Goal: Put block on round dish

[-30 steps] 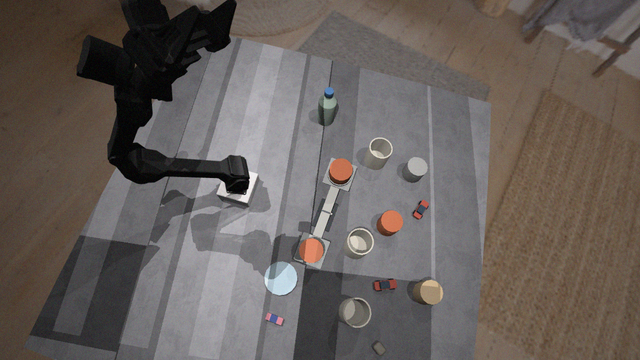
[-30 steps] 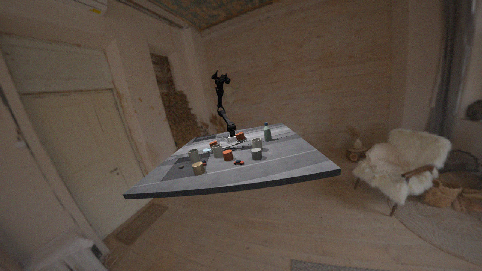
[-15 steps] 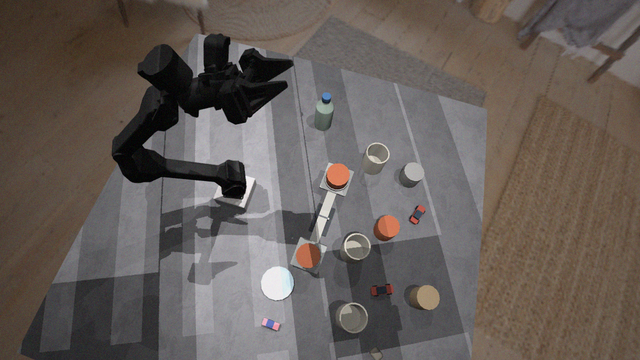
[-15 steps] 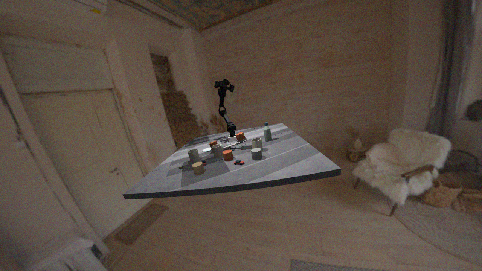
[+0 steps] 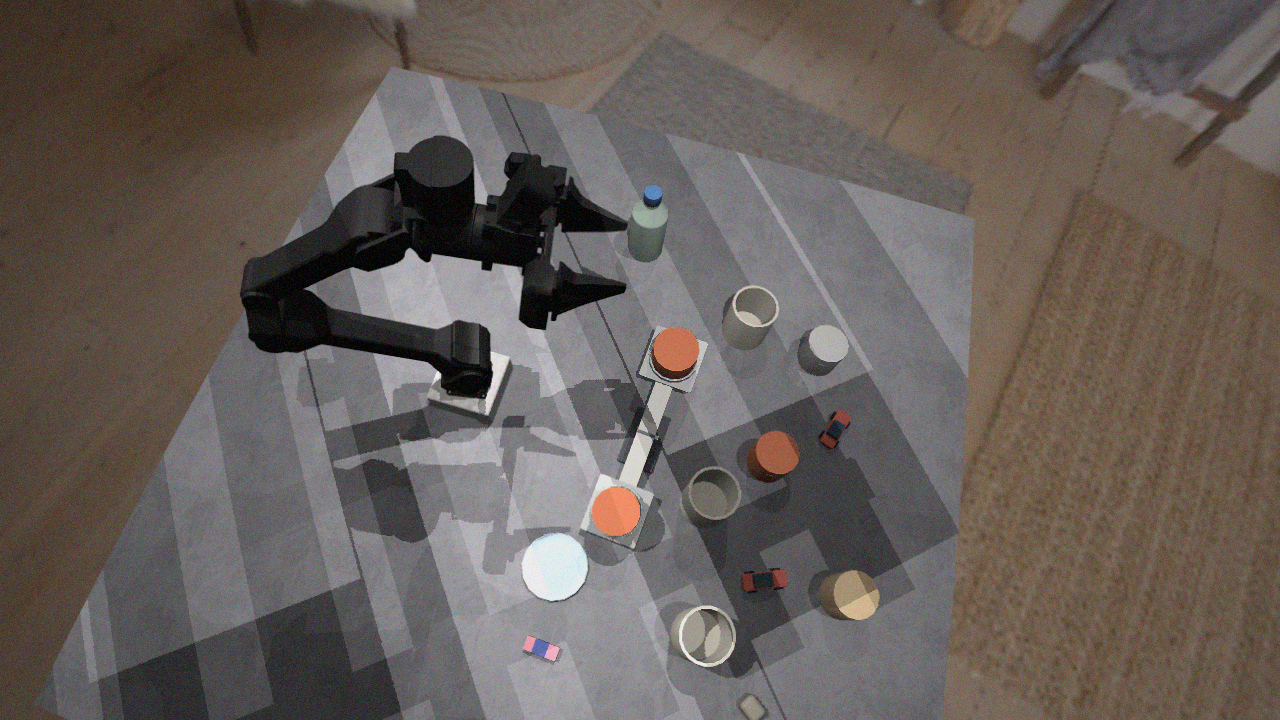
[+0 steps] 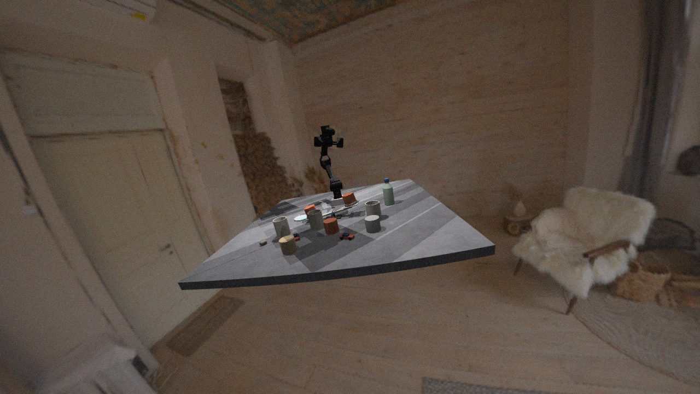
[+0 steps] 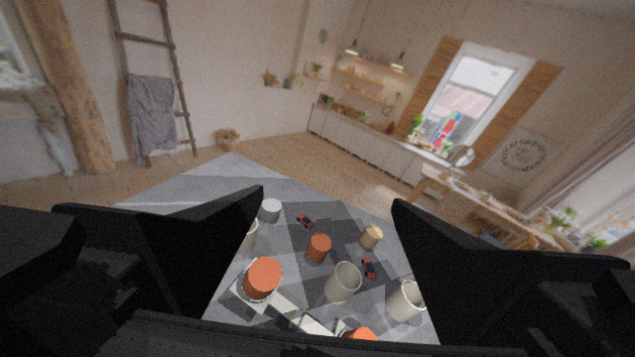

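Observation:
My gripper (image 5: 625,257) (image 6: 328,142) (image 7: 327,197) is open and empty, high above the table. The balance (image 5: 636,461) (image 7: 317,326) slopes down toward its end near the dish. An orange cup (image 5: 675,351) (image 6: 348,198) (image 7: 263,279) stands on the raised end, leaning with it. An identical orange cup (image 5: 615,511) (image 7: 362,333) stands on the lower end; it is partly hidden in the exterior view and cut off in the wrist view. The pale round dish (image 5: 554,566) (image 6: 299,217) lies beside the lower end, with nothing on it. The block is hidden from view.
A green bottle (image 5: 646,234) (image 6: 388,194) stands beyond the raised end. Beside the balance are several open grey cups, one of them (image 5: 712,495) near the lower end, another orange cup (image 5: 772,456), a grey cylinder (image 5: 823,349), a tan cylinder (image 5: 850,595) and small cars.

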You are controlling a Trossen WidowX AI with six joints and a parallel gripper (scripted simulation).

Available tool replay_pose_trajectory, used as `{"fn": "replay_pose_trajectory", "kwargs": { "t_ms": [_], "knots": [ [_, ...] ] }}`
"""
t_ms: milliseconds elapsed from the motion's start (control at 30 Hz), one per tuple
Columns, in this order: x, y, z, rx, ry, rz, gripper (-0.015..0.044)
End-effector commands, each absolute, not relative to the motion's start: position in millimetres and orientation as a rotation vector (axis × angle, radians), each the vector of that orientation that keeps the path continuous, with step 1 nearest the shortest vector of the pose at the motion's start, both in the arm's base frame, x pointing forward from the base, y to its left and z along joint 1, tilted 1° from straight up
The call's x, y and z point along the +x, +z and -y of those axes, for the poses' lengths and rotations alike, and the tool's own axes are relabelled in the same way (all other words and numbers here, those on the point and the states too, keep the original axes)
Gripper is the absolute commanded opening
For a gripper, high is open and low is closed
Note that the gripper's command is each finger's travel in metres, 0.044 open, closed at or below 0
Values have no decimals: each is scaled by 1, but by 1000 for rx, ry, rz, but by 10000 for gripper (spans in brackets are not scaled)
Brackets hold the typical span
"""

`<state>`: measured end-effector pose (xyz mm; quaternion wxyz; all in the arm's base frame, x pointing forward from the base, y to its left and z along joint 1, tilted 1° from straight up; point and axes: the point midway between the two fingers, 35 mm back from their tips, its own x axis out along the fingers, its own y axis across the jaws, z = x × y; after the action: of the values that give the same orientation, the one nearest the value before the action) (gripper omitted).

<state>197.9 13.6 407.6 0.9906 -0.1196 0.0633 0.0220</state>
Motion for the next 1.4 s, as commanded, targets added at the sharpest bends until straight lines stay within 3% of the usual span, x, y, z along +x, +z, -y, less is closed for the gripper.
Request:
{"fn": "replay_pose_trajectory", "kwargs": {
  "t_ms": [0,633,1367],
  "knots": [
    [202,378,-8,-192,14,-225,440],
    [180,223,24,85,-243,-748,440],
    [212,211,55,-372,-81,-1051,440]
  ]
}}
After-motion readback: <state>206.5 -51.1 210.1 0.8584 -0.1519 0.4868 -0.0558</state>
